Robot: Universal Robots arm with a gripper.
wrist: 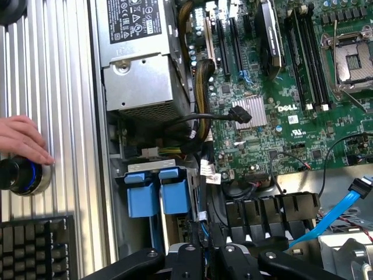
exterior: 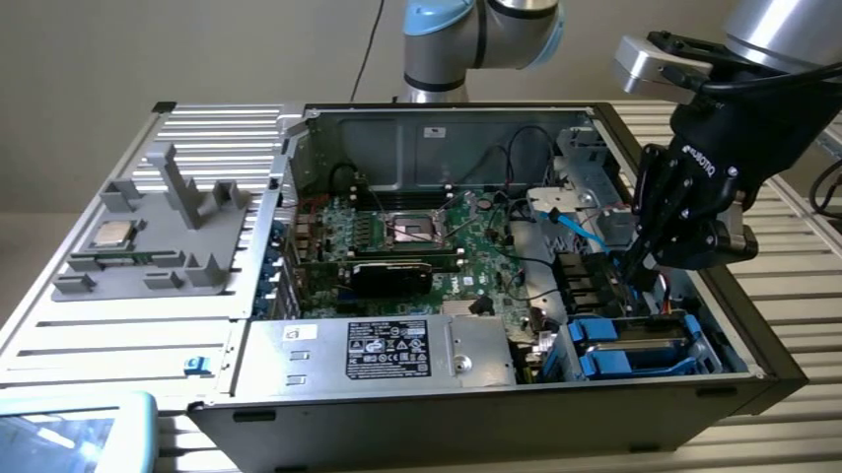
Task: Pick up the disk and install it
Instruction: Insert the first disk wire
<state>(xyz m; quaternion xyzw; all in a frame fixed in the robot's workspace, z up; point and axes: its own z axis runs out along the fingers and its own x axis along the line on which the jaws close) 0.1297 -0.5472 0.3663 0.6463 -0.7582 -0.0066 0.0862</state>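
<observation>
The disk [exterior: 641, 338] sits in the drive bay at the near corner of the open computer case [exterior: 435, 133], on the exterior view's right. It shows a grey metal top inside a bright blue carrier. In the wrist view two blue carrier tabs [wrist: 158, 194] stand side by side in that bay. My gripper [exterior: 636, 278] hangs just above the bay, fingertips close together and apparently something between them. It is apart from the disk. Its black linkage [wrist: 207, 251] lies at the edge of the wrist view, near the blue tabs.
A silver power supply [exterior: 382, 350] with a black label fills the case's near side, beside the green motherboard [exterior: 421, 232]. A blue cable [exterior: 579, 229] runs near the bay. A grey fixture [exterior: 158, 236] holds a small chip. A hand [wrist: 23, 140] rests by a black knob [wrist: 20, 177], above a keyboard [wrist: 35, 245].
</observation>
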